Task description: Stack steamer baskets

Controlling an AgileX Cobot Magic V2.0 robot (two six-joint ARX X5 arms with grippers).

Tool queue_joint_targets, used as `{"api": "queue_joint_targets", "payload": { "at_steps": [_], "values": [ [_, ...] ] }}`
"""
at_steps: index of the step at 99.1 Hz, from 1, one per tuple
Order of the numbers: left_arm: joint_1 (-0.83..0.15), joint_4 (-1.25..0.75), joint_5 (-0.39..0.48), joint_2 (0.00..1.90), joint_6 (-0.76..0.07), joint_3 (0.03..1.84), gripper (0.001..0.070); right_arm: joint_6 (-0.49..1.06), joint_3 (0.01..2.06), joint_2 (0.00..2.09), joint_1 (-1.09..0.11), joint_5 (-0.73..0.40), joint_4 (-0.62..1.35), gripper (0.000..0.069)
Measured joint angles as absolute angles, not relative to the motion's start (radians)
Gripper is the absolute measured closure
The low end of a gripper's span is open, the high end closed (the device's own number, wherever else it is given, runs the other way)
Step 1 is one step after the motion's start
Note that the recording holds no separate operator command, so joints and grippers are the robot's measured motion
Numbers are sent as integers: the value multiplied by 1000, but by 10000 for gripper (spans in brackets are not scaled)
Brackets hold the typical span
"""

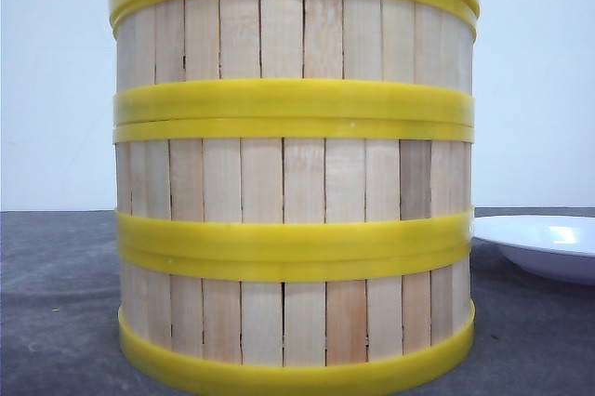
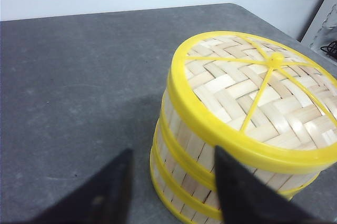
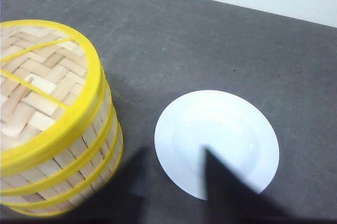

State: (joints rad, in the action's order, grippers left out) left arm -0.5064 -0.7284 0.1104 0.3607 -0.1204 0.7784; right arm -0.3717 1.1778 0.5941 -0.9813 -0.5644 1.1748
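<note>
Three steamer baskets [image 1: 293,182] stand stacked in one column on the dark grey table, close to the front camera. Each has pale slat walls and yellow rims. A woven lid [image 2: 253,92] with a yellow rim closes the top of the stack [image 3: 79,166]. My left gripper [image 2: 174,187] is open beside the stack [image 2: 184,155]. One of its fingers [image 2: 237,187] overlaps the stack's wall in the picture, and the other is over bare table. My right gripper [image 3: 176,182] is open above the table between the stack and the plate, holding nothing. Neither gripper shows in the front view.
A white plate [image 3: 218,140] lies on the table to the right of the stack, and its rim [image 1: 548,243] shows in the front view. The table's far corner [image 2: 247,11] meets a pale wall. Some dark cables [image 2: 330,49] lie beyond it.
</note>
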Motion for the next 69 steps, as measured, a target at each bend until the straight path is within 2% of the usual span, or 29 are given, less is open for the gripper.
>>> {"api": "queue_joint_targets", "payload": {
  "at_steps": [6,14,69],
  "values": [
    [-506,-728,110,361,-123,778,622,-372,1178,594,-981,-565,1168,637],
    [-506,-728,110,361,-123,778,667,-372,1178,594,-981,-565,1161,672],
    [-506,-733,110,361,-123,778,675,-372,1178,594,-982,-572,1162,685]
  ]
}}
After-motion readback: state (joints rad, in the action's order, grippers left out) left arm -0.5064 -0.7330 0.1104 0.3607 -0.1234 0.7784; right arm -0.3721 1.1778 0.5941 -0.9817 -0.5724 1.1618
